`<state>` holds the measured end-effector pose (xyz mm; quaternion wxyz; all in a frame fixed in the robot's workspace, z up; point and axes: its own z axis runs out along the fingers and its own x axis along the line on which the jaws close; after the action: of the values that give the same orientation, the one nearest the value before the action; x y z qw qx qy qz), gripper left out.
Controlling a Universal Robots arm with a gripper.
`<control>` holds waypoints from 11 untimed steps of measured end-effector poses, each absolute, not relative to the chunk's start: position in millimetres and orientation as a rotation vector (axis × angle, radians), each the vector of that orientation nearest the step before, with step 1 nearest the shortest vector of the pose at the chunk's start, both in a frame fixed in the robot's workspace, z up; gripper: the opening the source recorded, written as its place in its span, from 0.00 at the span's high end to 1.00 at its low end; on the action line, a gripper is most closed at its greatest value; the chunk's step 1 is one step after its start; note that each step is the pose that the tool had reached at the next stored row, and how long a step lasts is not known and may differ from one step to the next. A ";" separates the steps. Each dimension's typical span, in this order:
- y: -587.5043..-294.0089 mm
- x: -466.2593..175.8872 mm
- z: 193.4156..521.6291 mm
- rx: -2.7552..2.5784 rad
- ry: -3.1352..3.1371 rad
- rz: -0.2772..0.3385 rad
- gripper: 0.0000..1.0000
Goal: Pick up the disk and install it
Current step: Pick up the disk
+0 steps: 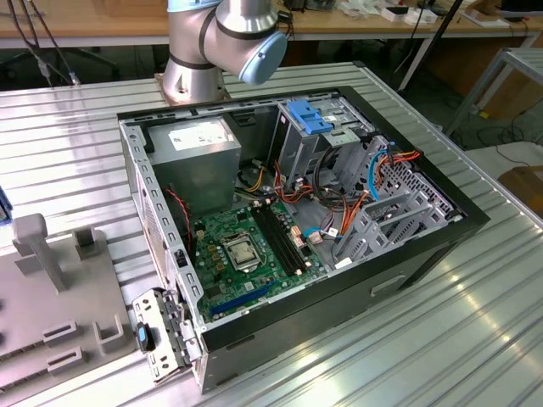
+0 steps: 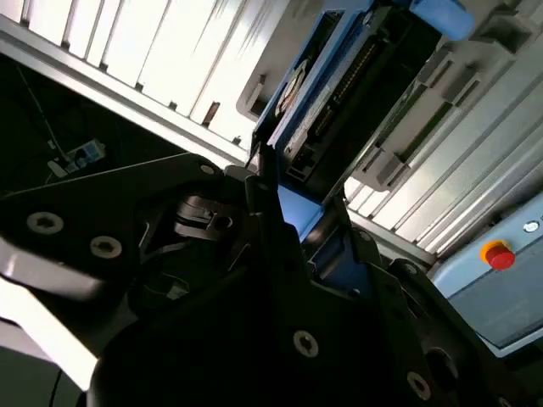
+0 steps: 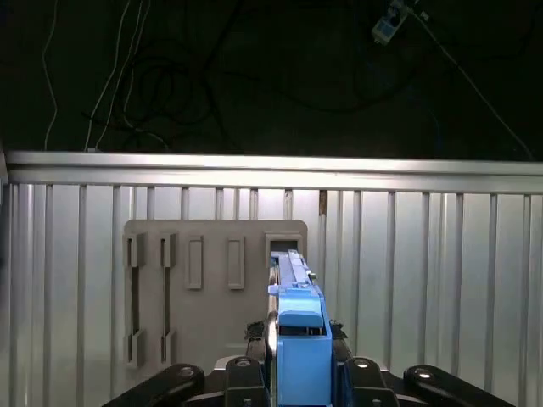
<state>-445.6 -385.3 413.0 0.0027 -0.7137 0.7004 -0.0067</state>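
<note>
- The gripper (image 3: pixel 301 379) is pressed onto the disk (image 3: pixel 297 326), with a black finger (image 3: pixel 243 381) on either side of its blue rail.
- In the first wrist view the disk is seen edge-on over the grey tray (image 3: pixel 195 288), its far end lined up with a slot near the tray's edge. Whether it touches the tray I cannot tell.
- In the second wrist view the gripper (image 2: pixel 301 212) clamps the near end of the disk (image 2: pixel 339 93), whose dark body runs between blue rails.
- The tray lies flat on the ribbed metal table (image 3: pixel 441 280), and bare slots are cut into its face.
- In the exterior view the tray (image 1: pixel 51 339) sits on the table (image 1: pixel 441 339), and the open case (image 1: pixel 424 246) stands beside it, to the exterior view's right of the tray.
- A small metal cage (image 1: pixel 157 335) with a blue tab lies between the tray and the case, just beside both.
- The arm (image 1: pixel 225 42) rises behind the case, well apart from the tray.
</note>
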 end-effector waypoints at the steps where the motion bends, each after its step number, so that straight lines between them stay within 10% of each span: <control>1: -385.3 -445.6 428.3 -2.238 2.197 -0.021 0.63; 11: -385.3 -445.6 469.1 -2.238 2.197 -0.021 0.63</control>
<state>-445.6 -385.3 469.1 0.0027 -0.7137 0.7004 -0.0068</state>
